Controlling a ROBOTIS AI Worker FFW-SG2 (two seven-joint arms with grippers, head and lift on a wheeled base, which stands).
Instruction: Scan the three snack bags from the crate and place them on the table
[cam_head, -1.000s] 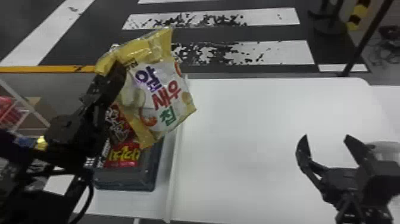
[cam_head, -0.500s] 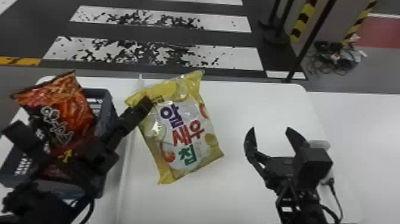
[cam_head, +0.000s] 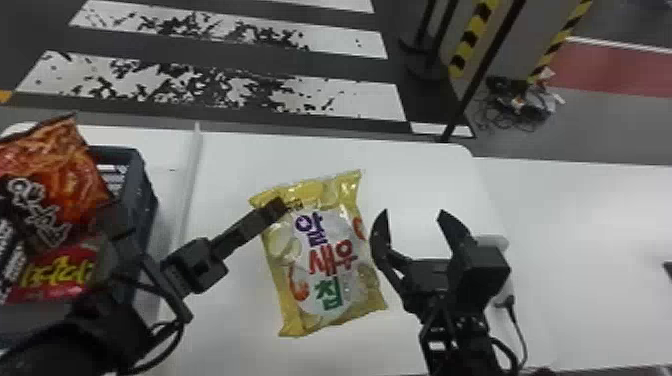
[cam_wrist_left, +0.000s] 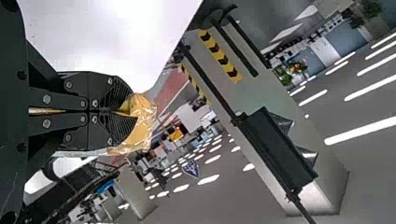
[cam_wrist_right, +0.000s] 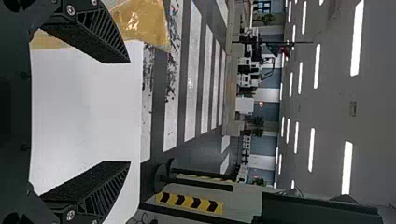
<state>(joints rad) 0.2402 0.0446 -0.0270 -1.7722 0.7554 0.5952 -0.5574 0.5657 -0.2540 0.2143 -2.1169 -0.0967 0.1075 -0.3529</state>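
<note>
Fingers closed, the left gripper (cam_head: 280, 204) has the yellow bag (cam_head: 327, 250) pinched near its upper corner, and I'd guess that's deliberate: a grip out at the edge leaves nearly the whole printed face bare and turned up towards the robot's head. Whether the bag's lower edge touches the counter (cam_head: 425, 172), I can't tell from here.

To the robot's right of the yellow bag waits the right gripper (cam_head: 414, 214), its fingers spread wide and empty, one of them just beside the bag's edge. That looks like readiness to take the far side – a handover, perhaps, or a steadying hold while the code is turned to be read. Just beyond that gripper from the yellow bag sits a white device (cam_head: 492, 242); it might be the scanner, though I can't make it out.

To the robot's left of the yellow bag, well apart from it, is the crate (cam_head: 142, 200), with the orange bag (cam_head: 65, 170) propped up above its rim and the red bag (cam_head: 60, 270) lower down. So two remain – the job seems early. Thin film held at one corner could slip or swing, so I'd want the second grip gentle and square.
</note>
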